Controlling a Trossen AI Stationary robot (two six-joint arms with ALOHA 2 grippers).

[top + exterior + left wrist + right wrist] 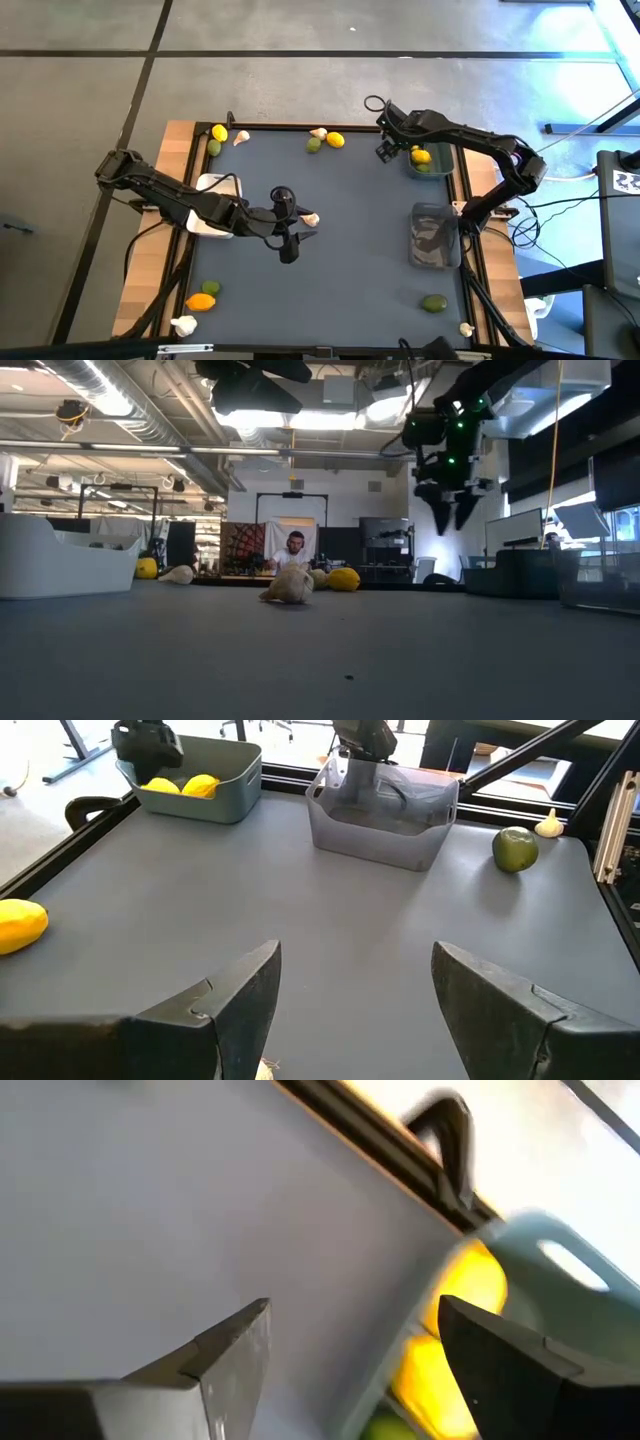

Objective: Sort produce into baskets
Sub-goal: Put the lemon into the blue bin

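Meanwhile, the right pincer (386,150) is hanging with its fingers apart and empty beside the blue-grey basket (432,172), which is holding lemons (421,155) and what looks like a green piece beneath them. The left pincer (284,224) is hanging well up over the middle of the counter (350,250), fingers spread wide, with a garlic bulb (310,219) below it. The dark grey basket (436,236) is standing empty near the right edge, and the white basket (215,205) is lying under the left arm.

Much produce is waiting loose: a lime (433,302) and garlic at the near right, a lemon (201,301), lime and garlic at the near left, and mixed pieces along the far edge.

The risks, as I judge them: the left fingers closing off-centre on the knobbly bulb could be squirting it sideways across the smooth mat. The right arm, swinging away so near the basket wall, could be clipping the rim and shifting it. Round limes may be rolling off if nudged.
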